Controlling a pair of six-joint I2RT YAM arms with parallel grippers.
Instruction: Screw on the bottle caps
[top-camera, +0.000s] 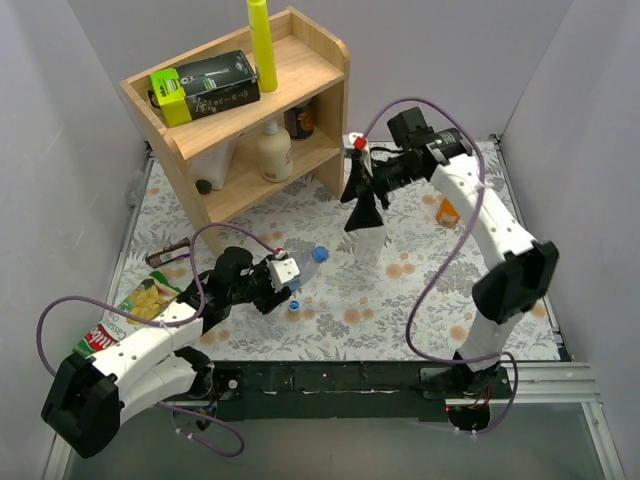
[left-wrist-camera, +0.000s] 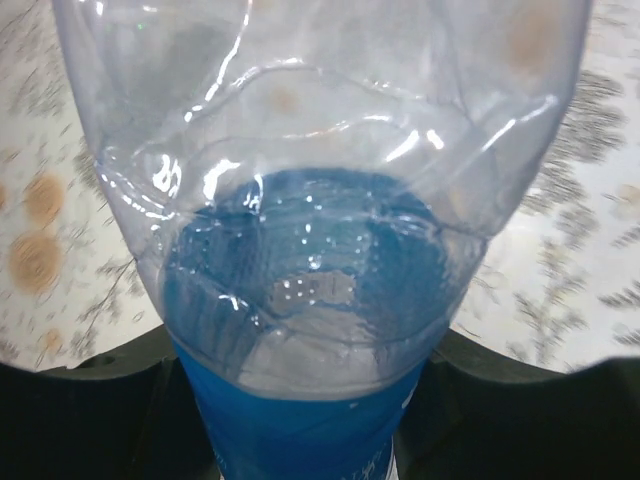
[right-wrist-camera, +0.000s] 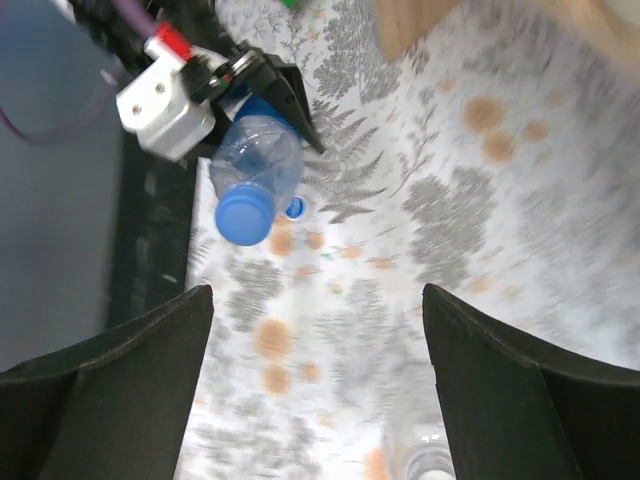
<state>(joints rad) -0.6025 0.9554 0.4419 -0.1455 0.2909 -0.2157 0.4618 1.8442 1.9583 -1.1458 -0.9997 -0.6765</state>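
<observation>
My left gripper (top-camera: 285, 280) is shut on the clear bottle with the blue label (left-wrist-camera: 300, 330) and holds it tilted just above the table. A blue cap (top-camera: 320, 253) sits on its neck and also shows in the right wrist view (right-wrist-camera: 243, 216). A small white-and-blue cap (top-camera: 295, 305) lies on the table beside it and also shows in the right wrist view (right-wrist-camera: 295, 208). My right gripper (right-wrist-camera: 318, 300) is open and empty, just above the upright clear unlabelled bottle (top-camera: 368, 248), whose uncapped mouth (right-wrist-camera: 425, 465) shows. The short orange bottle (top-camera: 448, 212) stands to the right. No separate orange-brown cap shows.
A wooden shelf (top-camera: 320, 60) stands at the back left with a yellow tube (top-camera: 262, 40), a green-and-black box (top-camera: 205, 88), a cream lotion bottle (top-camera: 277, 150) and a dark jar (top-camera: 300, 120). A snack bag (top-camera: 140, 305) lies at the left. Grey walls enclose the table.
</observation>
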